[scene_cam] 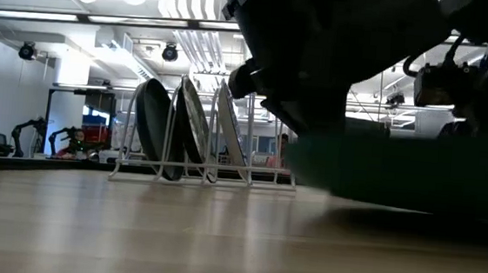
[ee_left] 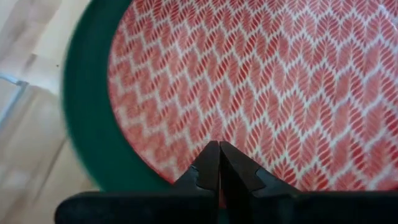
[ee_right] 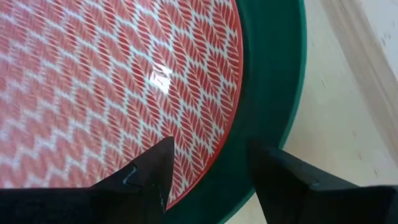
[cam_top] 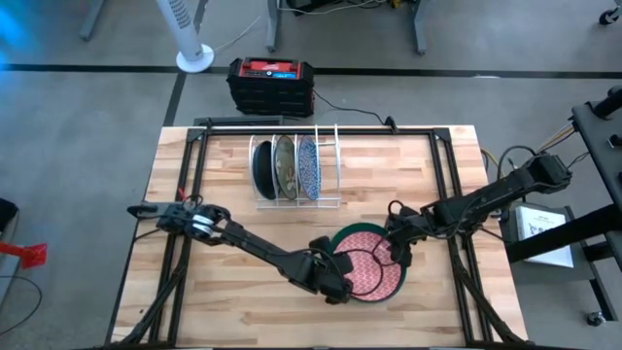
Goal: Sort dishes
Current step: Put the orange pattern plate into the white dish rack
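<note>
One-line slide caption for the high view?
Both grippers, left shut and right open, meet over the red patterned plate stacked on a green plate; three plates stand in the rack.

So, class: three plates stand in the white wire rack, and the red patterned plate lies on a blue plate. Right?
Not quite. The red patterned plate lies on a green plate, not a blue one; the high view shows the green rim. Three plates do stand in the white wire rack.

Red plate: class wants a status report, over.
Left gripper shut at red plate. Right gripper jaws open astride its rim. Red plate lies on green plate. Three plates stand in rack. Nothing blocking.
</note>
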`<move>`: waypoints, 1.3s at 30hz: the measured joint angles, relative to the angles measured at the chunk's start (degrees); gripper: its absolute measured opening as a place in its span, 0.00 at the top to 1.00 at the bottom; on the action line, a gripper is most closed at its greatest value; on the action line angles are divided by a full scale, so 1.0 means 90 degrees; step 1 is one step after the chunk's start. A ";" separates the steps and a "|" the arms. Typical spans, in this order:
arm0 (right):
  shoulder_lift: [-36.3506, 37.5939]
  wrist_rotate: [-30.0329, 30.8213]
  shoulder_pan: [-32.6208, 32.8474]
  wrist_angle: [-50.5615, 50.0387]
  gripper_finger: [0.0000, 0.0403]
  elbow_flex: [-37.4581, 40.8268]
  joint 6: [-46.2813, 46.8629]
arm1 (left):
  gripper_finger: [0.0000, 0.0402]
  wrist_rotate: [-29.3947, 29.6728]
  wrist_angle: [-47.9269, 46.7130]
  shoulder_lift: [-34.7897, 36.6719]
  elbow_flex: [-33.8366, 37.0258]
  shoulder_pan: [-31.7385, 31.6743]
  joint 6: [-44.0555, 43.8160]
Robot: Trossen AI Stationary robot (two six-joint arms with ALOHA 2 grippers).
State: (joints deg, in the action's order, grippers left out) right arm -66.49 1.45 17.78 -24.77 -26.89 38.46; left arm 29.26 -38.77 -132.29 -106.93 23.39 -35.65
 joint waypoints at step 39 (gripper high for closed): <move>-0.0931 -0.0700 -0.0007 0.1513 0.53 0.0136 -0.0183 | 1.00 0.0478 0.1629 -0.0399 0.0903 0.0076 -0.0961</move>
State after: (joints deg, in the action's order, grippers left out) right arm -74.86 -4.84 17.72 -11.16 -25.67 36.82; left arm 33.57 -24.12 -135.88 -98.80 24.08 -44.29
